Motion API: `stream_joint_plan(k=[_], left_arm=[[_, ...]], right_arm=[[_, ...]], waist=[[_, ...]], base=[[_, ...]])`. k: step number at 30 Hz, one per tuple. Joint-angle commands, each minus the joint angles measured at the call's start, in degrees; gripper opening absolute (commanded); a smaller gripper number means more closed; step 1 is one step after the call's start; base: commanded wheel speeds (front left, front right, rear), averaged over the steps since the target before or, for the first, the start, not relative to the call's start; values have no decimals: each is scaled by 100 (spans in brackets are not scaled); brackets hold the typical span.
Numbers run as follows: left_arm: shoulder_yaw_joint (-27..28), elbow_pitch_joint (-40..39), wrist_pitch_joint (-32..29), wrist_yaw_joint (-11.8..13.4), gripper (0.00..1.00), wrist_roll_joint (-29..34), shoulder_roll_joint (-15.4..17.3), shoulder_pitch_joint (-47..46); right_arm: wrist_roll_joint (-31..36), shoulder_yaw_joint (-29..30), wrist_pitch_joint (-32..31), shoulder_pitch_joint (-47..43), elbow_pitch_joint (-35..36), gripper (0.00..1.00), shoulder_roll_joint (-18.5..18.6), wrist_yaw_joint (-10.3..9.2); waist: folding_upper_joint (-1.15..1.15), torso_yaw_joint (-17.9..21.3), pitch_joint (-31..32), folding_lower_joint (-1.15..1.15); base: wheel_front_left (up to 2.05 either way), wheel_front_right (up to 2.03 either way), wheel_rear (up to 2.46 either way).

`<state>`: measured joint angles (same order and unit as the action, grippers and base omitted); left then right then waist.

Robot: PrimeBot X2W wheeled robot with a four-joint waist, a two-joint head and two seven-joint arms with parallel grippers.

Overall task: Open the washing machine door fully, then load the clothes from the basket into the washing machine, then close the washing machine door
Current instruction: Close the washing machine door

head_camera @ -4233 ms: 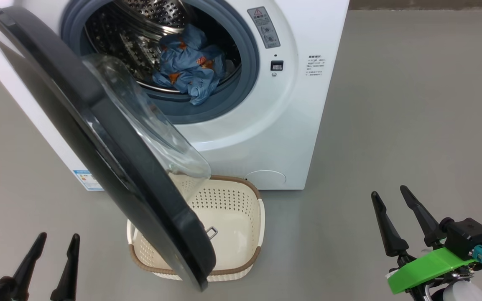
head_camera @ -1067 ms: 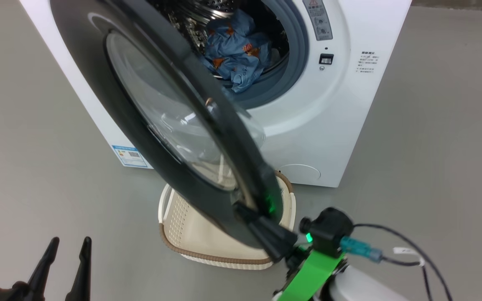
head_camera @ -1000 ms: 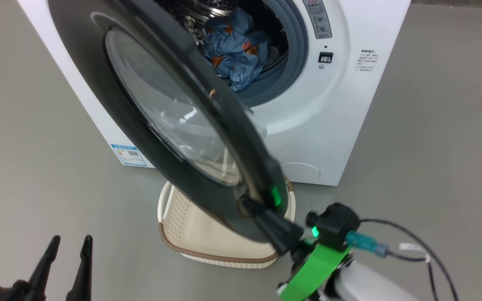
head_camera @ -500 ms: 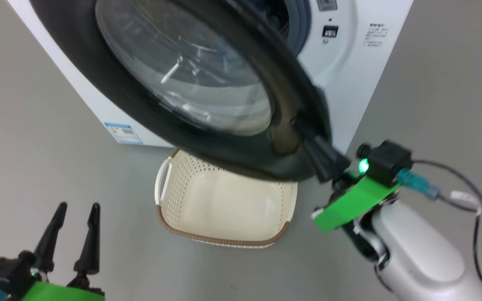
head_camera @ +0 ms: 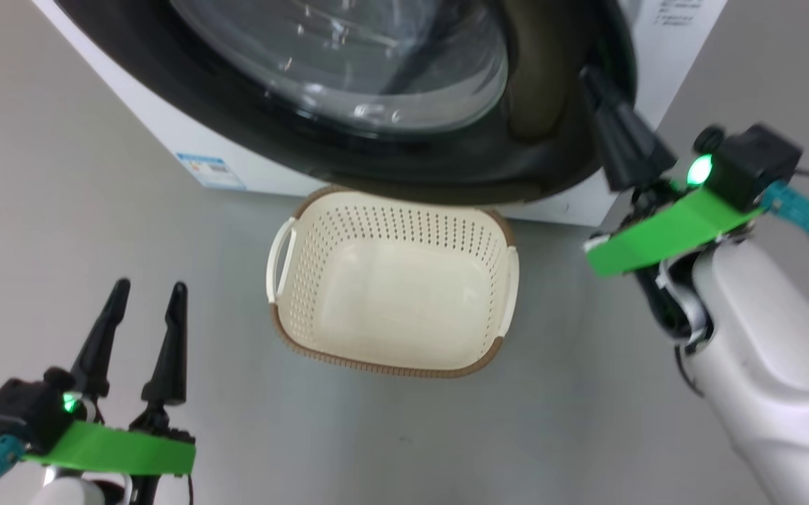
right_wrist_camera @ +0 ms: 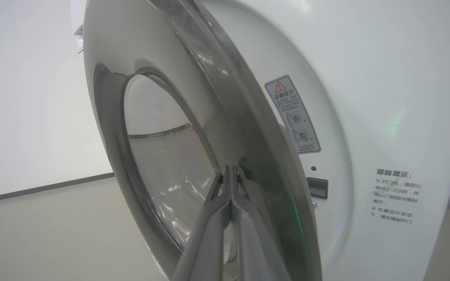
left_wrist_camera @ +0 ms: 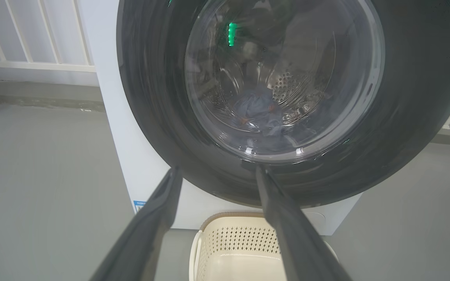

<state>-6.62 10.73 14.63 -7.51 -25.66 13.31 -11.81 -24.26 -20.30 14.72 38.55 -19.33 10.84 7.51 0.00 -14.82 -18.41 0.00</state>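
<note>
Washing machine door (head_camera: 348, 91): swings from wide open to nearly shut, pushed by clenched right gripper (head_camera: 597, 91); left gripper (head_camera: 150, 286) spread, idle; basket (head_camera: 376, 368) empty; closing nearly done.

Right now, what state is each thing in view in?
washing machine door, almost shut, a gap showing at its latch side.
clothes, inside the drum.
basket, upright on the floor, empty.
left gripper, open, holding nothing.
right gripper, shut, fingertips against the door's rim.
</note>
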Motion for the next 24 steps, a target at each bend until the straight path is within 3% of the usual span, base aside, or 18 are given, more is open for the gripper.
stream_joint_plan(k=[1,24], left_arm=[[172,-179,37,2,100,-35,136,-230],[-82,-153,37,2,100,-140,105,-756]], right_arm=[[88,50,28,199,64,0,-29,-2],[641,928,28,1092,-244,0,-348,-2]], waist=[[0,-103,-209,0],[0,-392,-760,0]], base=[[0,0,0],[0,0,0]])
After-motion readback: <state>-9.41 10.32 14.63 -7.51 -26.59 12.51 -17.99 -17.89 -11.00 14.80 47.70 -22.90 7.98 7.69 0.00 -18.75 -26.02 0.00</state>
